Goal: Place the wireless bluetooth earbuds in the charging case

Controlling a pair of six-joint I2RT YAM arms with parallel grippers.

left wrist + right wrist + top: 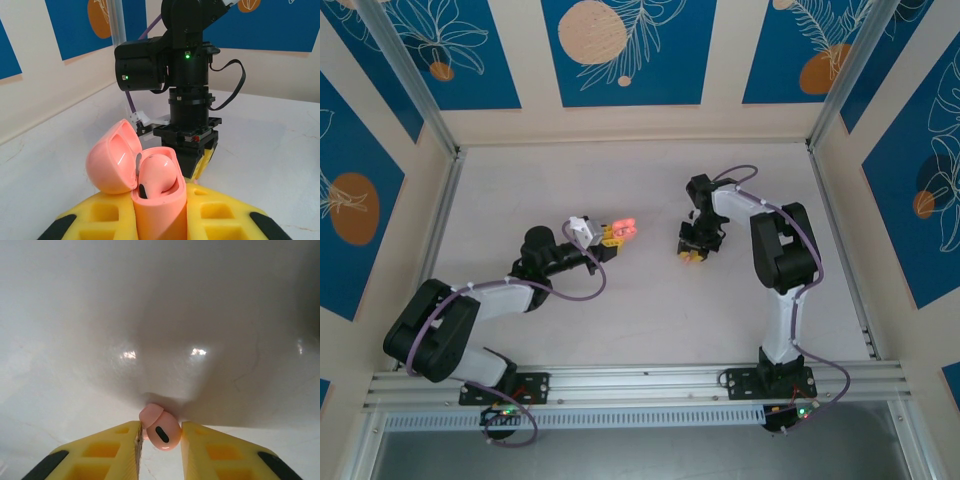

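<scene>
Pink plastic, the case [160, 215] stands upright, clamped between the yellow fingers of the left gripper [617, 233], left of centre over the table [650, 310]. Its lid [112, 160] is swung open to one side. The first earbud [157, 172] sits in the well, its rounded head proud of the rim. That half of the job looks done, though how fully it is seated cannot be told.

The second earbud [161, 431] lies on the table, well apart from the case. The right gripper [161, 442] points down over it, its fingers drawn in close on either side. The bud seems to touch one finger, but whether it is truly pinched I cannot tell.

What is left, as I judge it: secure that second earbud, lift it, carry it across to the open case and set it in the free slot beside the first. The lid may need closing after.
</scene>
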